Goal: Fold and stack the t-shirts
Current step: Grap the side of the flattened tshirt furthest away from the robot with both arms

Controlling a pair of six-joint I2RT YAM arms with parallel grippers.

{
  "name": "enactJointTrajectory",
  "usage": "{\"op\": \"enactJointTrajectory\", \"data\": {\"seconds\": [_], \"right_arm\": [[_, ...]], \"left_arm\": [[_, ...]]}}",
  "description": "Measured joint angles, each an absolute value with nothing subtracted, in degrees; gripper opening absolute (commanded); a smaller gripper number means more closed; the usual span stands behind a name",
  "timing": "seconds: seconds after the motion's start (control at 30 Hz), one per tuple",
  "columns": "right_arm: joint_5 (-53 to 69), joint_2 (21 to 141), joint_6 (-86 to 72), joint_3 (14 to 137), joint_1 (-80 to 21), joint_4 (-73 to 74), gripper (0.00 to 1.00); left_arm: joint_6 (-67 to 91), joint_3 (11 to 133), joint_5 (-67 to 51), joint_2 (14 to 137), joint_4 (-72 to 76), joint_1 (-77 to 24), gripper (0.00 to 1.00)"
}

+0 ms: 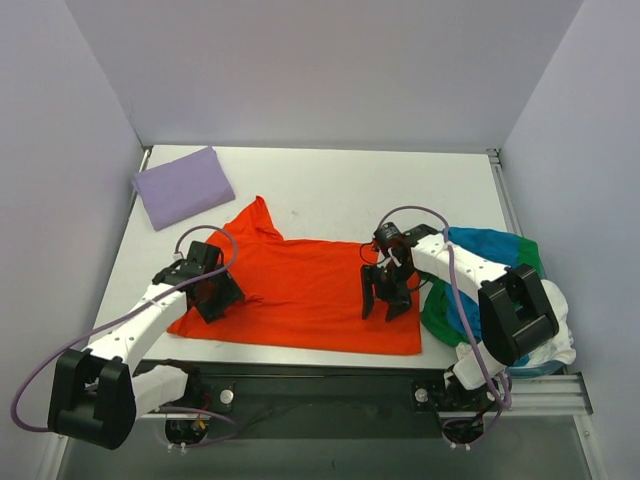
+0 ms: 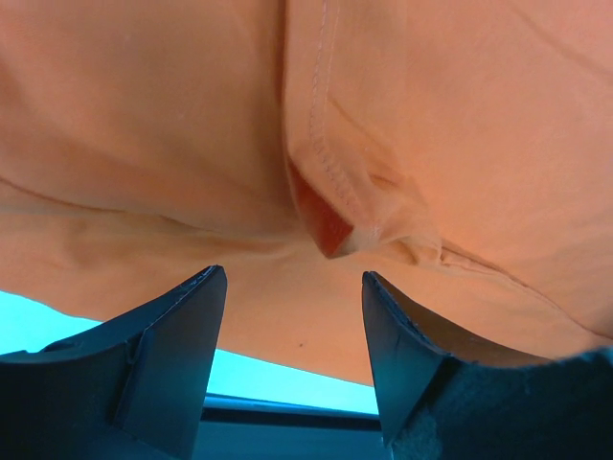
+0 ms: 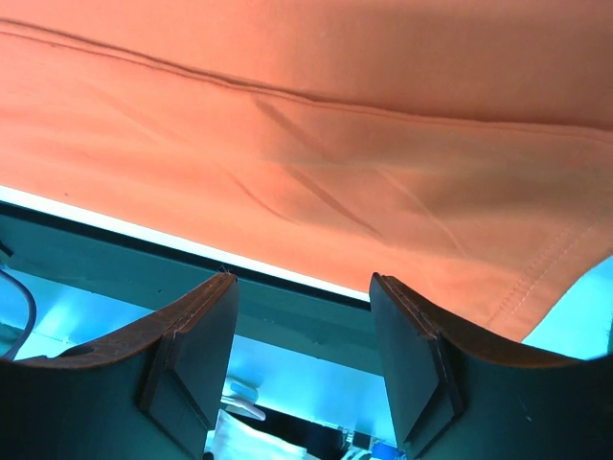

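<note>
The orange-red t-shirt [image 1: 310, 290] lies spread flat in the middle of the table, one sleeve pointing to the back left. My left gripper [image 1: 214, 300] stands open over its left edge. In the left wrist view my left gripper [image 2: 292, 287] hovers just above the cloth, near a folded sleeve hem [image 2: 326, 206], with nothing between its fingers. My right gripper [image 1: 385, 306] is open over the shirt's near right part; in the right wrist view my right gripper [image 3: 302, 287] sits above the hem [image 3: 287, 96] and the table's front edge. A folded lavender t-shirt [image 1: 183, 187] lies at the back left.
A loose pile of cloth sits at the right edge: a blue t-shirt [image 1: 485, 245], a green one [image 1: 437, 312] and a white one [image 1: 558, 345]. Walls close in the table on the left, back and right. A metal rail [image 1: 330, 375] runs along the front.
</note>
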State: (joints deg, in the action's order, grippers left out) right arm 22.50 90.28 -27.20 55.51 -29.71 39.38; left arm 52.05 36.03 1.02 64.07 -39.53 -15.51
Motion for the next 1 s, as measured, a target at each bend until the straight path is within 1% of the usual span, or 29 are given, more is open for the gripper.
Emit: {"op": "enactJointTrajectory", "data": {"seconds": [0.4, 0.5, 0.53, 0.6, 0.63, 0.7, 0.73, 0.77, 0.87, 0.93, 0.97, 1.0], "right_arm": [[21.8, 88.8, -27.2, 55.5, -29.7, 40.1, 0.58], [21.7, 88.7, -27.2, 55.5, -29.7, 40.2, 0.58], [21.6, 88.7, -27.2, 55.5, -29.7, 40.2, 0.58], [21.6, 88.7, -27.2, 55.5, -29.7, 40.2, 0.58], [21.6, 88.7, -27.2, 55.5, -29.7, 40.2, 0.58], [21.6, 88.7, -27.2, 55.5, -29.7, 40.2, 0.58], [21.5, 88.7, -27.3, 55.5, -29.7, 40.2, 0.58], [21.4, 88.7, -27.3, 55.5, -29.7, 40.3, 0.58], [21.3, 88.7, -27.5, 55.5, -29.7, 40.3, 0.58], [21.3, 88.7, -27.5, 55.5, -29.7, 40.4, 0.58], [21.3, 88.7, -27.5, 55.5, -29.7, 40.4, 0.58], [21.3, 88.7, -27.5, 55.5, -29.7, 40.5, 0.58]], "left_arm": [[51.9, 38.0, 1.7, 70.0, -34.7, -15.8, 0.64], [51.7, 38.4, 1.7, 71.4, -34.4, -15.8, 0.60], [51.6, 38.4, 1.8, 71.8, -34.1, -15.8, 0.56], [51.1, 38.6, 1.8, 72.3, -33.7, -15.8, 0.52], [50.8, 38.9, 1.9, 72.7, -33.6, -15.8, 0.46], [50.2, 39.7, 2.3, 73.9, -33.4, -16.0, 0.40], [49.7, 40.2, 2.5, 74.6, -33.4, -16.1, 0.35], [49.2, 40.8, 2.6, 75.4, -33.3, -16.3, 0.33], [47.8, 43.2, 2.9, 78.0, -33.2, -16.9, 0.27], [47.0, 44.7, 3.1, 79.3, -33.2, -17.3, 0.25], [46.6, 45.3, 3.2, 80.2, -33.2, -17.7, 0.22], [46.1, 45.9, 3.3, 80.8, -33.2, -18.0, 0.21]]}}
